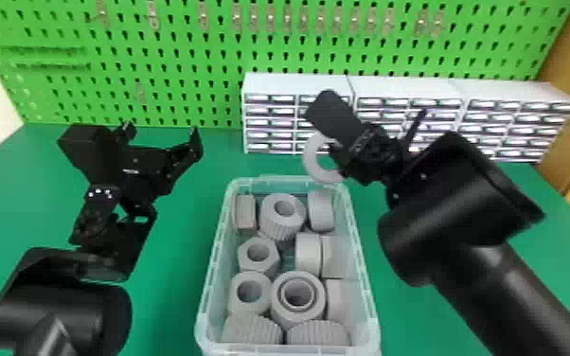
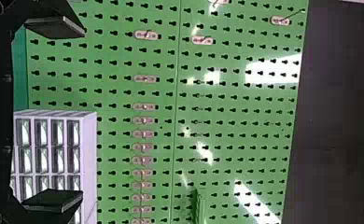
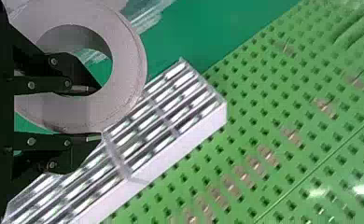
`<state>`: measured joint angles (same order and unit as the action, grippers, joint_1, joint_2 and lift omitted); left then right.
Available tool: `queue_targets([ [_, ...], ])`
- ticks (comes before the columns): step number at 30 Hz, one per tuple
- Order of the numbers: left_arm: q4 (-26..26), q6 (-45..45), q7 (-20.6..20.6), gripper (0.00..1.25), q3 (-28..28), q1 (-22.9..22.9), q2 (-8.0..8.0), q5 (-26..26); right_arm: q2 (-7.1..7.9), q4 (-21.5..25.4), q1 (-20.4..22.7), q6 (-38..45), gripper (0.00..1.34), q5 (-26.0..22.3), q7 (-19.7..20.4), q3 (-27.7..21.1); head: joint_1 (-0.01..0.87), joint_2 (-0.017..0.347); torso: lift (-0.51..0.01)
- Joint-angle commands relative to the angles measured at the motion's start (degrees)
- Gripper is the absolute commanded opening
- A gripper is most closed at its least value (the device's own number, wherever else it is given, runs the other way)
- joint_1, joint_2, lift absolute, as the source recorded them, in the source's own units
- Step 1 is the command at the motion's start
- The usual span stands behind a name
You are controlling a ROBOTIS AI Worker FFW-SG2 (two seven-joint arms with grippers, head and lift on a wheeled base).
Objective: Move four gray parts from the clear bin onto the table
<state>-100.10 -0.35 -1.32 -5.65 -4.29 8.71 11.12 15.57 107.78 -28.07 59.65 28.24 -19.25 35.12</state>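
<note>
Head view: bench (image 1: 173,279) runs back to the green pegboard (image 1: 203,57); strips of it flank the clear bin (image 1: 210,289), room on both sides, tighter at the near right where the right arm (image 1: 502,274) slants in. Gray ring (image 1: 311,163) is in the right tool (image 1: 337,158), by the bin's far rim; height over bench can't be told. Left tool (image 1: 162,137) is off the bin's far left corner, fingers spread. More gray parts (image 1: 297,296) are packed in the bin; white drawer cabinets (image 1: 293,85) stand behind the ring, limiting room that way. Left wrist view: left tool (image 2: 83,114) wide apart, nothing between the fingers, pegboard and cabinet beyond. Right wrist view: bench shows beside the cabinets; right tool (image 3: 95,113) pinches the ring's wall, one finger through the hole, the other outside. Cabinets and pegboard sit behind.
</note>
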Motion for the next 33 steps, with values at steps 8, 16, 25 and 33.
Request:
queue_targets([
  [8,-0.2,0.1,-0.1,1.16,0.3,0.3,0.00,0.1,-0.28,8.9,8.9,11.8,0.25,5.1,0.0,-8.8,0.686,0.026,-0.050],
  [16,-0.2,0.1,-0.1,1.16,0.3,0.2,-0.09,0.1,-1.68,12.2,14.4,18.5,0.25,5.4,0.0,-15.2,0.686,0.026,-0.050],
  [25,-0.2,1.1,0.0,1.15,0.1,0.2,-0.44,-0.1,-3.62,12.6,18.8,22.6,0.25,-1.7,-0.1,-26.2,0.686,0.026,-0.050],
  [33,-0.2,1.8,-0.1,1.14,0.0,0.1,-0.44,0.0,-4.67,8.1,20.4,22.5,0.25,-4.1,-0.1,-31.0,0.686,0.026,-0.050],
])
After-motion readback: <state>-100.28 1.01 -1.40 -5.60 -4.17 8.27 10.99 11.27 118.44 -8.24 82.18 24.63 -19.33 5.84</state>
